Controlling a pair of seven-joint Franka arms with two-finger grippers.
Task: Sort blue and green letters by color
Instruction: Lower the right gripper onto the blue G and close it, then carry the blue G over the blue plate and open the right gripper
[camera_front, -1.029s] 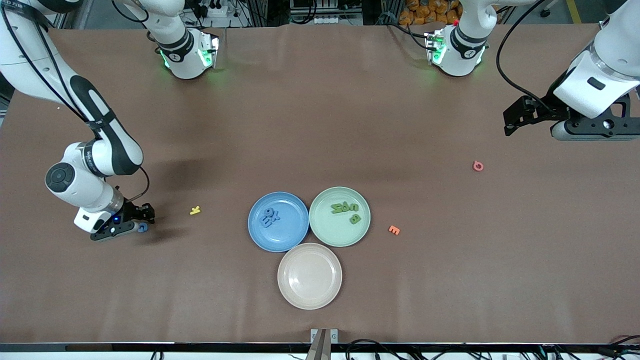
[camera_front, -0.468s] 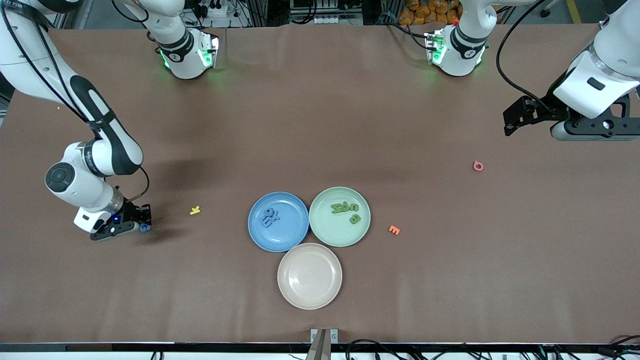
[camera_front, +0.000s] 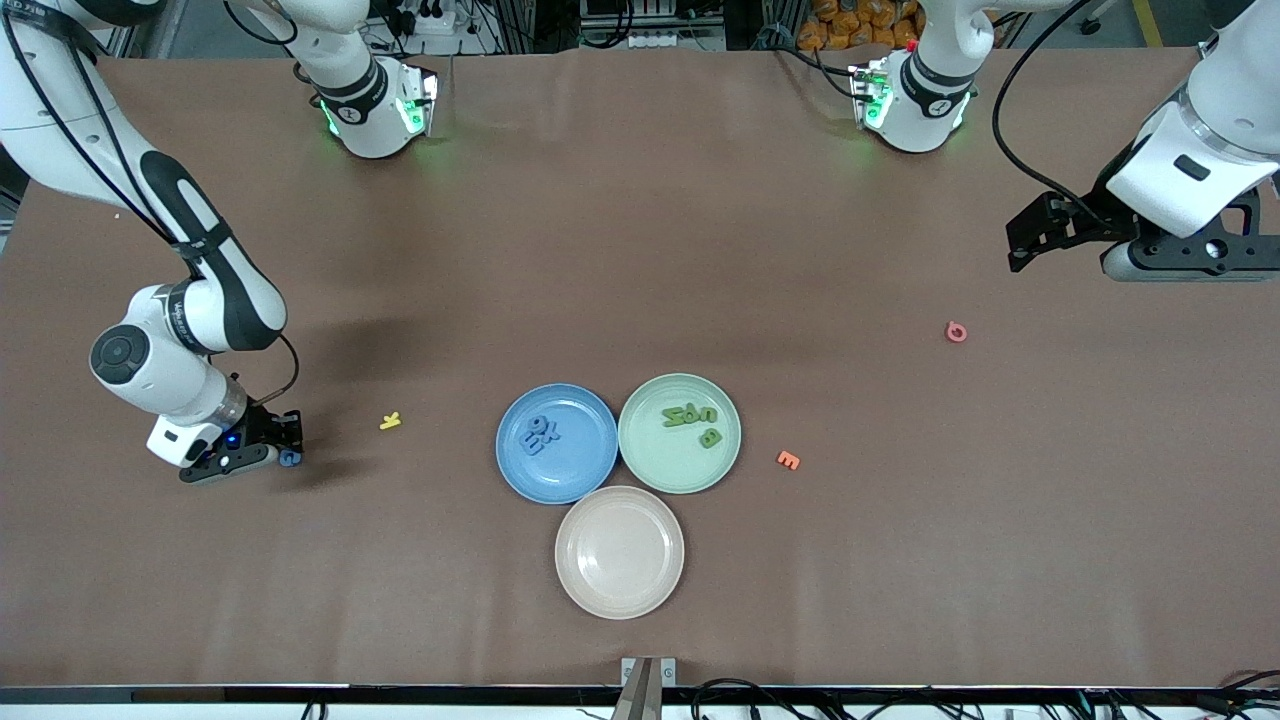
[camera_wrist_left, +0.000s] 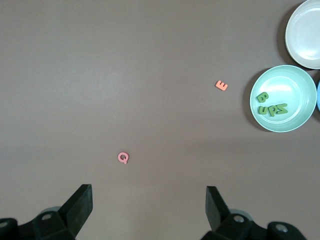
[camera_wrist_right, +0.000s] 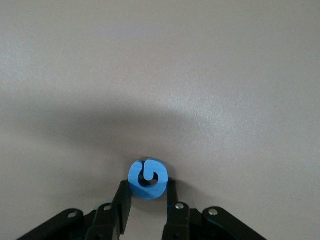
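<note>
Blue foam letter G (camera_wrist_right: 148, 179), flat on the brown desk (camera_front: 640, 250) toward the right arm's end from the round blue plate (camera_front: 590, 470), sits pinched between the right gripper (camera_wrist_right: 147, 199) fingers, while the left gripper (camera_wrist_left: 149, 197) waits wide.

The front camera looked down from high across the table (camera_front: 640, 250), facing both bases. The left wrist camera hung well above it, sharing the green plate (camera_wrist_left: 295, 120). The right wrist camera sat close to the tabletop.

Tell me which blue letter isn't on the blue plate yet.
The blue G, on the table at the right arm's end, clamped in the right gripper; the other blue letters lie on the blue plate.
</note>
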